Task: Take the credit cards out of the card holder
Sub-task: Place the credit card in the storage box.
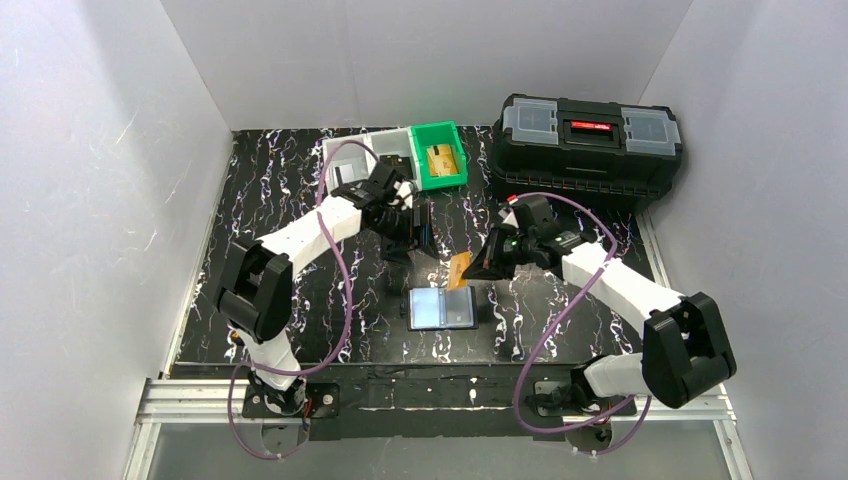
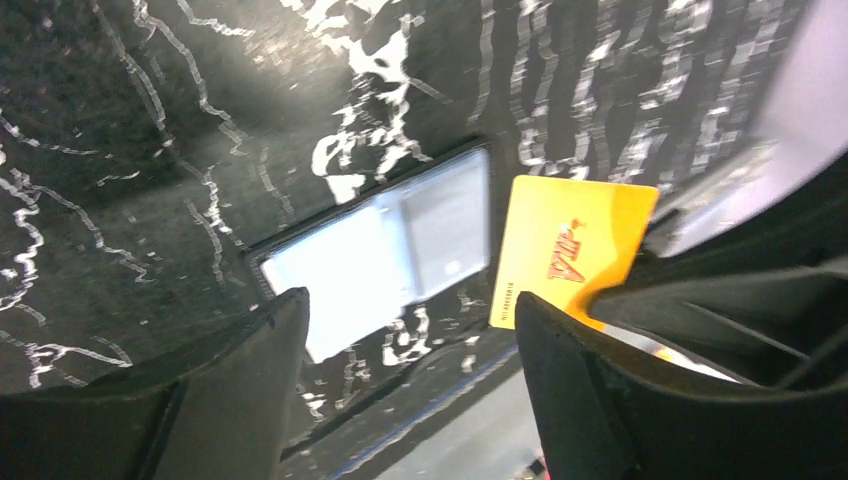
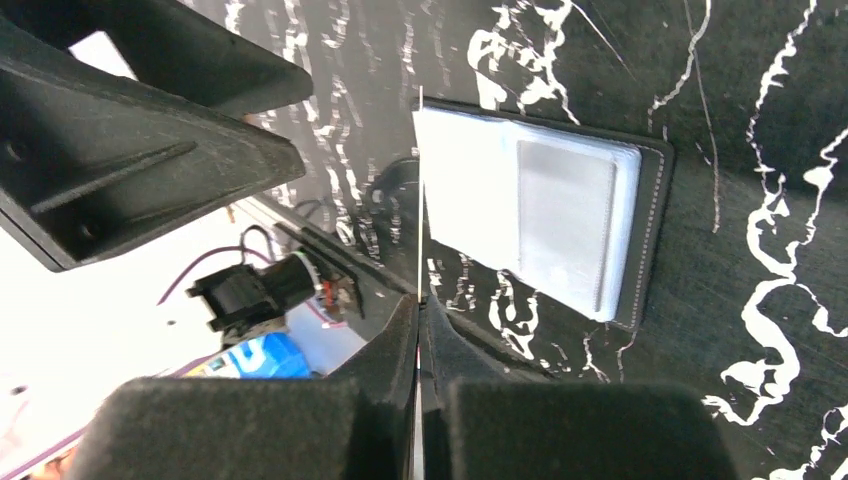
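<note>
**A:** How will that gold-orange credit card point(image 2: 570, 250) handle?

**B:** My guess is light, stiff plastic with slick faces. It's so thin that it reads as a bare line edge-on. It's best pinched flat across both faces near one end, since a corner hold might let it pivot.

**A:** Where is everything, left to right?

**B:** From overhead, the left gripper point(image 1: 415, 230) hangs at 11 o'clock of the card holder point(image 1: 442, 308). The holder lies open and flat on the table point(image 1: 280, 180), pale pockets up. The card sits at 1 o'clock of the holder, off the table and out of the pockets. What looks like another gold card point(image 1: 441, 160) lies in the green bin point(image 1: 455, 178) at 12 o'clock.

**A:** And the jaws?

**B:** The left gripper's fingers point(image 2: 240, 380) are spread wide, with nothing between them and touching nothing. The right gripper point(image 3: 420, 310) is pressed together on one end of the gold-orange card, pinching it.
</note>
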Tool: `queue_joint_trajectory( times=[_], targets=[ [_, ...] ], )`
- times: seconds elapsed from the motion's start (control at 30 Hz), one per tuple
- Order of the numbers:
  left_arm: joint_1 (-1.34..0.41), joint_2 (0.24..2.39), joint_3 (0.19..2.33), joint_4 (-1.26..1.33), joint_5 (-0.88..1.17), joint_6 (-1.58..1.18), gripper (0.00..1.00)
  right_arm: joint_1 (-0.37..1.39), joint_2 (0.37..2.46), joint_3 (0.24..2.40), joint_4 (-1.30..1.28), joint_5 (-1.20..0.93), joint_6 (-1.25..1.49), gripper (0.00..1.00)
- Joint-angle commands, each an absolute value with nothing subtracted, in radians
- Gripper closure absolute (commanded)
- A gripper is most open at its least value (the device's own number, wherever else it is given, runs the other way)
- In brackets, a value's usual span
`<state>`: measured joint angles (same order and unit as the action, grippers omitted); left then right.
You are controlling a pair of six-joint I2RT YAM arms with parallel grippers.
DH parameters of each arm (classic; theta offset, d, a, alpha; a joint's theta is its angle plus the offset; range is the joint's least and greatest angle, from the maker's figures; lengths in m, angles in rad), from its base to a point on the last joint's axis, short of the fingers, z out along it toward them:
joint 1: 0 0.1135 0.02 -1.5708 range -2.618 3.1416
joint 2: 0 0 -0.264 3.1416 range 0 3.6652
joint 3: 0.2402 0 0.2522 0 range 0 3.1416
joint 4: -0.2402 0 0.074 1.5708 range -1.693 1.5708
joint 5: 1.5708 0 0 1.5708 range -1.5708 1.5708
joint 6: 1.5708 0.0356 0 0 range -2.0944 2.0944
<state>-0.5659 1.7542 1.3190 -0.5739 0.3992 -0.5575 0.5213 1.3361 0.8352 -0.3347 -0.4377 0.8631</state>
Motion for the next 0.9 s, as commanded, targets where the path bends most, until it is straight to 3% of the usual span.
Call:
queue_joint_trajectory(
  times=[0.0, 0.33, 0.5, 0.73, 0.87],
  targets=[
    [-0.506, 1.683, 1.351, -0.531, 0.623, -0.63, 0.25, 0.448, 1.289, 0.915, -0.298, -0.589, 0.865, 0.99],
    [-0.456, 1.647, 1.228, -0.129, 0.903, -0.937, 0.26, 0.397, 1.323, 0.936, -0.082, -0.811, 1.02, 0.99],
    [-0.454, 1.648, 1.202, -0.058, 0.93, -0.987, 0.34, 0.396, 1.339, 0.915, 0.059, -0.856, 1.106, 0.99],
    [-0.454, 1.645, 1.177, 0.021, 0.95, -1.044, 0.59, 0.396, 1.351, 0.909, 0.054, -0.852, 1.102, 0.99],
    [-0.454, 1.646, 1.169, 0.041, 0.954, -1.061, 0.84, 0.396, 1.352, 0.907, 0.018, -0.831, 1.078, 0.99]
  ],
)
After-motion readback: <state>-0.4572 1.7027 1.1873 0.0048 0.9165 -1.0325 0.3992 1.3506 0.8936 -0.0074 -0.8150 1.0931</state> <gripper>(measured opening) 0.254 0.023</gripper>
